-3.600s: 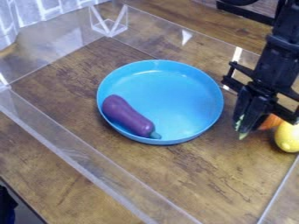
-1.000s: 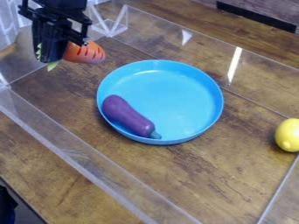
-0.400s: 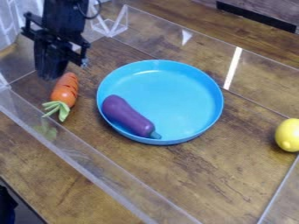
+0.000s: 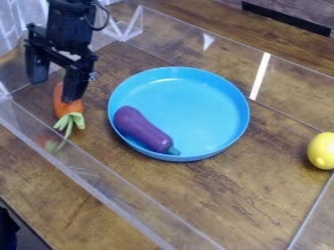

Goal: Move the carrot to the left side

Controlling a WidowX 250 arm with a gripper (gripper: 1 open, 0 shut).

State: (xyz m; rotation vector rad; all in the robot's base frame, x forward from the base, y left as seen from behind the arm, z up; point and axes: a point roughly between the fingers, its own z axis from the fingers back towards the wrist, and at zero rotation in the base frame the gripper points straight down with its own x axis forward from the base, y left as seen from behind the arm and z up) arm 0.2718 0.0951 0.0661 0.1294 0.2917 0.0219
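The small orange carrot (image 4: 68, 105) with its green leafy top lies on the wooden table left of the blue plate (image 4: 209, 98). My black gripper (image 4: 62, 75) hovers right above the carrot's orange end. Its fingers are spread apart, one on each side, and hold nothing. The gripper body hides part of the carrot's upper end.
A purple eggplant (image 4: 144, 130) lies in the plate's left half. A yellow lemon (image 4: 321, 150) sits at the right edge. Clear acrylic walls (image 4: 92, 186) border the table, and a clear triangular brace (image 4: 123, 21) stands at the back left.
The gripper carried the carrot down at the left, set it on the table and opened its fingers. The carrot now lies free.
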